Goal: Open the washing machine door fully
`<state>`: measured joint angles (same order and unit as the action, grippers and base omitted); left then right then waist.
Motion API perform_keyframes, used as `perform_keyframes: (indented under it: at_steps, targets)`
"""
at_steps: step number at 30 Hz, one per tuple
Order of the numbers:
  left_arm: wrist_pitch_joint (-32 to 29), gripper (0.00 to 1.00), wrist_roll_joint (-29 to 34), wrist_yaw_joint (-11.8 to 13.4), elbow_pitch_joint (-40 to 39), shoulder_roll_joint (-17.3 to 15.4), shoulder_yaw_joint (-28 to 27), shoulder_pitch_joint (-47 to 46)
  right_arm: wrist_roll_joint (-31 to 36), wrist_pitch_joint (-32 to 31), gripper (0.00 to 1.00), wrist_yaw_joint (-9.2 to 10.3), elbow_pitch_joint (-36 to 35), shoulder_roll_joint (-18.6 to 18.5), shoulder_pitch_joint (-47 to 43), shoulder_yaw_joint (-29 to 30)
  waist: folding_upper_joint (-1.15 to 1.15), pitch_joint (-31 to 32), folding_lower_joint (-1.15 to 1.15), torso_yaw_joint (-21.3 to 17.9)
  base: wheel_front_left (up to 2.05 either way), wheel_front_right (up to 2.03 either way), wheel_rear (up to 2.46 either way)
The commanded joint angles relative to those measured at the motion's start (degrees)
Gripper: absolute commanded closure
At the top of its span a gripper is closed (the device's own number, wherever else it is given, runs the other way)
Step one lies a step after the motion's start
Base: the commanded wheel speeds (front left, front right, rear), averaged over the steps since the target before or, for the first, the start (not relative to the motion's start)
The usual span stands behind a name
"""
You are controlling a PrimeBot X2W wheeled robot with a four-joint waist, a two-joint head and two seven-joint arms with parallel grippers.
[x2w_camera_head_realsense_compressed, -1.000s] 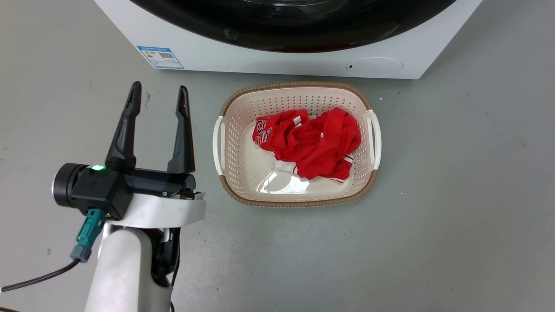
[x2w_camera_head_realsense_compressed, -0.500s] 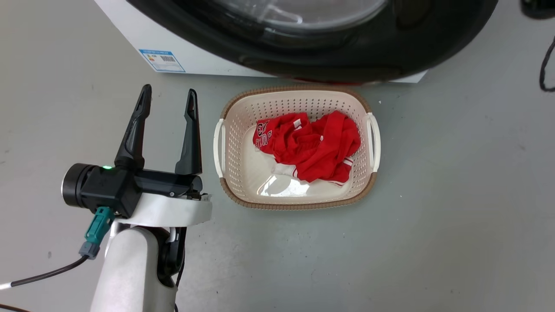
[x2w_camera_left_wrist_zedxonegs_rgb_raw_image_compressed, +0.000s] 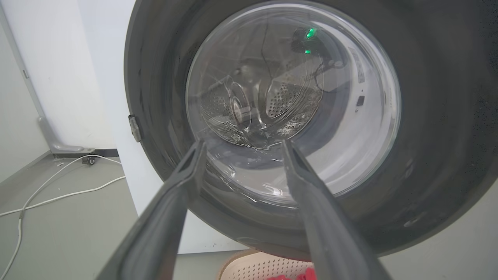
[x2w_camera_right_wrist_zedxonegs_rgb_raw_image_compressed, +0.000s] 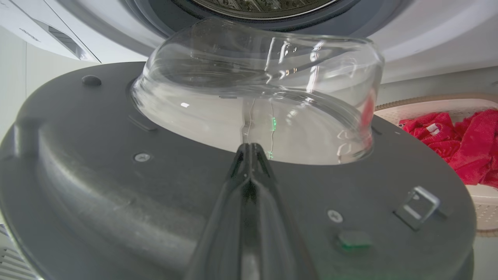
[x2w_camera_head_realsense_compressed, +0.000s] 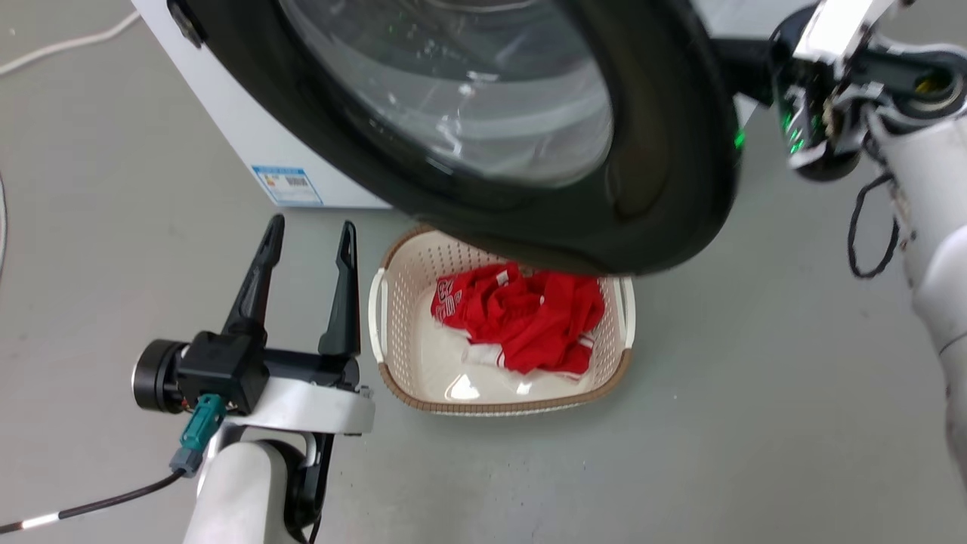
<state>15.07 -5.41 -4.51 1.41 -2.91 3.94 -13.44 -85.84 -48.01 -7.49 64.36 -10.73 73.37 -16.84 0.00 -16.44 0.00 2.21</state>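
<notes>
Although it is still hinged to the washer [x2w_camera_head_realsense_compressed: 227,98] at the robot's left, the door [x2w_camera_head_realsense_compressed: 665,151] is seen standing partly open. Its free edge is swung out toward the right, and its black ring is hung over the far end of the basket [x2w_camera_head_realsense_compressed: 389,378]. A red garment [x2w_camera_head_realsense_compressed: 529,317] is seen crumpled in that basket, which is set on the grey floor just before the washer.

The right gripper [x2w_camera_right_wrist_zedxonegs_rgb_raw_image_compressed: 251,148] is placed behind the door, on its grey inner side. Its two fingers are brought together with nothing between them and are laid along that inner face, the tips just at the foot of the glass bowl [x2w_camera_right_wrist_zedxonegs_rgb_raw_image_compressed: 256,89]. Whether the face is pressed cannot be told. A metal latch loop [x2w_camera_right_wrist_zedxonegs_rgb_raw_image_compressed: 418,200] is seen to the right of the fingers, and the drum [x2w_camera_right_wrist_zedxonegs_rgb_raw_image_compressed: 256,4] beyond the bowl.

The left gripper [x2w_camera_head_realsense_compressed: 313,223] is seen low at the left, just beside the basket's left handle. Its fingers are spread apart and nothing is held between them. They are pointed toward the door's outer face, with no contact seen. A white cable [x2w_camera_left_wrist_zedxonegs_rgb_raw_image_compressed: 58,194] is seen lying on the floor beside the washer.
</notes>
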Motion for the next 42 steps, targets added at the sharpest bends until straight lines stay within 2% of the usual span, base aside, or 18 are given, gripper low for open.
perform_keyframes:
  at_steps: [1, 19, 30, 35, 42]
  targets:
    - [0.2, 0.00, 0.3, -0.1, 0.2, 0.0, 0.0, 1.1, -0.5, -1.4, 1.00, 0.00, -1.6, 0.9, -2.6, -0.4, 0.00, 2.7, 0.00, -0.7, 0.00, 0.00, 0.00]
    - [0.2, 0.00, -0.5, 0.4, 1.6, 0.0, 1.3, 6.6, -3.2, -11.4, 1.00, 0.00, -20.7, 6.4, -22.6, -5.3, 0.00, 10.2, 0.00, 0.0, 0.00, 0.00, 0.00]
    - [0.2, 0.00, -1.3, 0.7, 1.5, 0.0, 2.5, 7.5, -4.7, -12.0, 1.00, 0.00, -28.4, 7.8, -29.1, -9.4, 0.00, 11.3, 0.00, 1.6, 0.00, 0.00, 0.00]
    - [0.2, 0.00, -1.3, 1.0, 1.3, 0.0, 2.5, 7.9, -4.8, -8.5, 1.00, 0.00, -30.6, 7.9, -30.5, -9.1, 0.00, 11.3, 0.00, 1.4, 0.00, 0.00, 0.00]
    - [0.2, 0.00, -1.4, 1.4, 1.2, 0.0, 1.8, 8.5, -2.3, 7.1, 1.00, 0.00, -35.7, 6.2, -35.7, -2.6, 0.00, 11.9, 0.00, 0.4, 0.00, 0.00, 0.00]
